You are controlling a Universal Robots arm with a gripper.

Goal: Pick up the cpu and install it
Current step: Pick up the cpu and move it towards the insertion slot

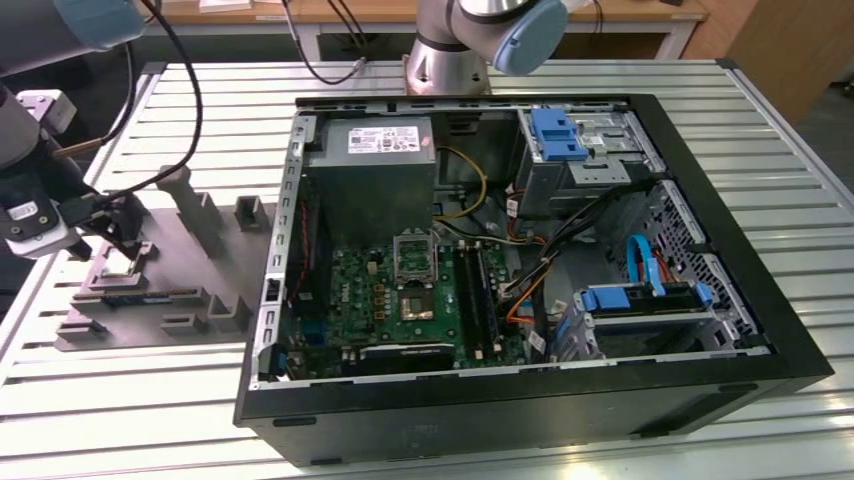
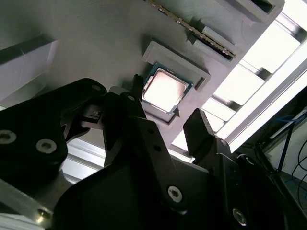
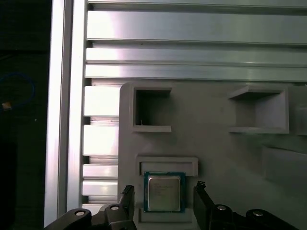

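**A:** Looking at the exterior view, where do you find the gripper (image 1: 120, 238)?

**B:** It is at the exterior view's left, at middle height of the frame. It hangs just above the grey moulded tray (image 1: 187, 275), and this tray lies on the slatted metal table (image 1: 787, 170).

**A:** And the cpu (image 1: 122, 264)?

**B:** It lies on that tray, directly under the gripper, as a small pale square. In both wrist views the cpu (image 3: 164, 192) sits flat in a shallow seat with a raised border, the silvery top upward.

**A:** Do the fingers (image 3: 127, 203) press on it?

**B:** No. In the first wrist view the gripper (image 3: 164, 188) is spread, with one dark finger on each side of the chip. A thin strip of grey tray shows between each finger and the edge of the chip. In the second wrist view the gripper (image 2: 160, 103) is also wide apart, and the cpu (image 2: 165, 89) shows in the gap between the tips. It grips nothing.

**A:** Where is the computer?

**B:** The open black computer case (image 1: 747, 330) takes the middle and the exterior view's right of the frame, right beside the tray. Inside it, the green motherboard (image 1: 380, 310) carries the dark silver-framed socket (image 1: 414, 255) near the centre of the frame, just below the grey metal box (image 1: 378, 190).
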